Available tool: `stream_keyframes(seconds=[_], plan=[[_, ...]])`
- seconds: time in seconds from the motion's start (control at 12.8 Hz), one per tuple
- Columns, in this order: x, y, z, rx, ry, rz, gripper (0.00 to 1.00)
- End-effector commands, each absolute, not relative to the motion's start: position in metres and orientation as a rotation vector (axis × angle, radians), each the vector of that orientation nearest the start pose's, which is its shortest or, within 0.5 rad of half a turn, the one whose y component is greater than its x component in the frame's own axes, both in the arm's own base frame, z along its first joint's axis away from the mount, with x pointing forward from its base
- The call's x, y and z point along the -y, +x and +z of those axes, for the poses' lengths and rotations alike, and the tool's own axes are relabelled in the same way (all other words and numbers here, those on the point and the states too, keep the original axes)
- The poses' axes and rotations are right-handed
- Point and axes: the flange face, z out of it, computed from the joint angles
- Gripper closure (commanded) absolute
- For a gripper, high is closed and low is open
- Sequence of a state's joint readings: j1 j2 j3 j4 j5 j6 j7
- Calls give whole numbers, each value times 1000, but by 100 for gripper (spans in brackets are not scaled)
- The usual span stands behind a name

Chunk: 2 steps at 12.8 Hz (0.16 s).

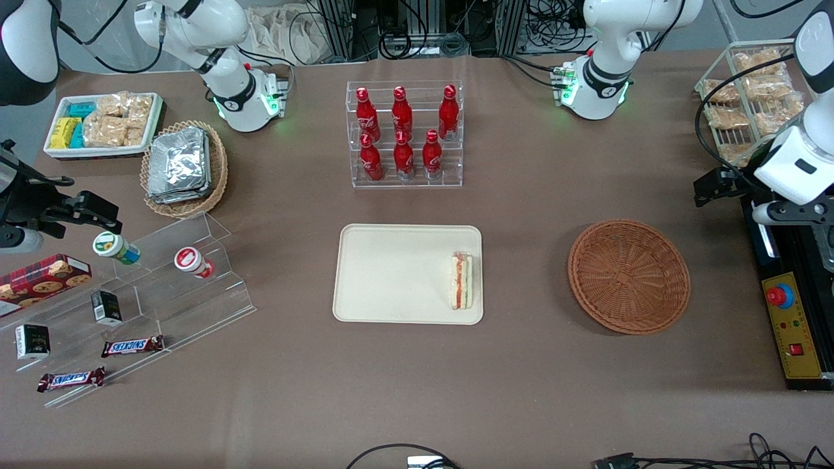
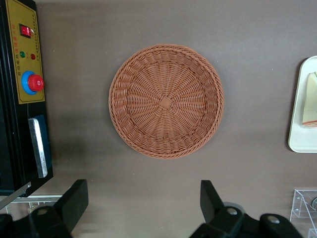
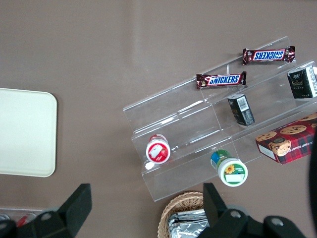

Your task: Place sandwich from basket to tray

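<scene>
The sandwich [image 1: 462,281] lies on the cream tray [image 1: 391,273], at the tray's end nearest the working arm. The reddish-brown wicker basket [image 1: 629,276] sits empty on the brown table between the tray and the working arm. My left gripper [image 1: 711,186] hangs above the table at the working arm's end, farther from the front camera than the basket. In the left wrist view the gripper [image 2: 143,198] is open wide with nothing between its fingers [image 2: 75,198], and the basket [image 2: 166,101], the tray's edge [image 2: 303,136] and part of the sandwich [image 2: 311,99] show.
A clear rack of red bottles [image 1: 404,133] stands farther back than the tray. A black control box with a red button [image 1: 791,326] lies beside the basket. A wire rack of snack packets [image 1: 749,98], a clear stepped shelf [image 1: 150,293] and a foil-packet basket [image 1: 182,166] stand at the table's ends.
</scene>
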<state>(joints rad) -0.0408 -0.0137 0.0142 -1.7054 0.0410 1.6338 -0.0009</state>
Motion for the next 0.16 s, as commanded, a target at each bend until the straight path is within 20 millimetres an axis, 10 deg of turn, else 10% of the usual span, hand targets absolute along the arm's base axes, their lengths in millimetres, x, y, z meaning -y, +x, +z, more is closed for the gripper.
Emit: stream_keyframes(seconds=[0.0, 0.08], plan=[[12, 560, 577, -67, -3115, 88, 0], [12, 561, 579, -65, -3116, 79, 0]])
